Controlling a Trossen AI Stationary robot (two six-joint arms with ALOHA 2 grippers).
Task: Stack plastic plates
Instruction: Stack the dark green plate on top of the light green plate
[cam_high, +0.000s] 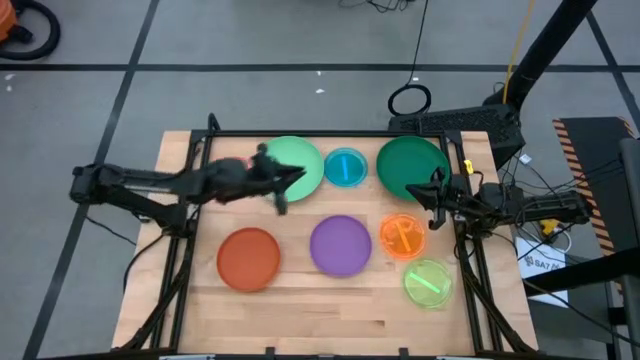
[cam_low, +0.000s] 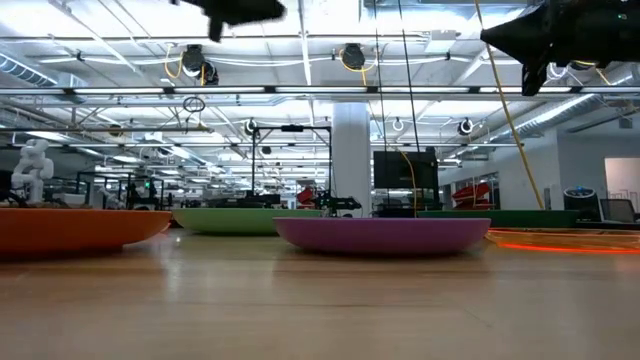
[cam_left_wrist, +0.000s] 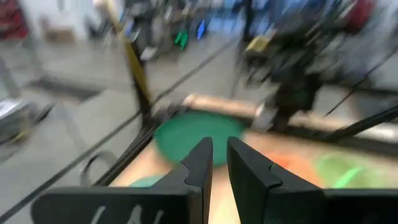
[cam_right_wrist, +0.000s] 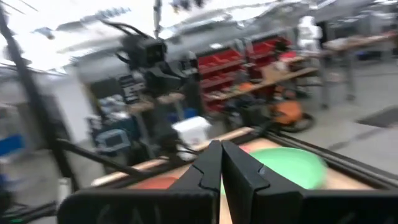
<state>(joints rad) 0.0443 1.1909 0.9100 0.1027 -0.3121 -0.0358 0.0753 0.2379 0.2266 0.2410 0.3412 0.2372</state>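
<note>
Seven plates lie flat on the wooden table in the high view. Light green (cam_high: 300, 160), blue (cam_high: 346, 167) and dark green (cam_high: 410, 162) are along the far side. Red-orange (cam_high: 248, 258), purple (cam_high: 340, 244), orange (cam_high: 402, 236) and lime green (cam_high: 428, 282) are nearer. A pinkish patch shows beside my left arm; I cannot tell if it is the pink plate. My left gripper (cam_high: 288, 186) hangs in the air over the light green plate, its fingers (cam_left_wrist: 219, 155) a narrow gap apart. My right gripper (cam_high: 424, 190), shut (cam_right_wrist: 221, 163), hovers at the dark green plate's near edge. Both hold nothing.
A black frame rail (cam_high: 300, 133) runs along the table's far edge and side rails down both sides. The near strip of the table (cam_high: 330, 320) is bare wood. In the low view both grippers (cam_low: 235, 12) (cam_low: 545, 40) are high above the plates.
</note>
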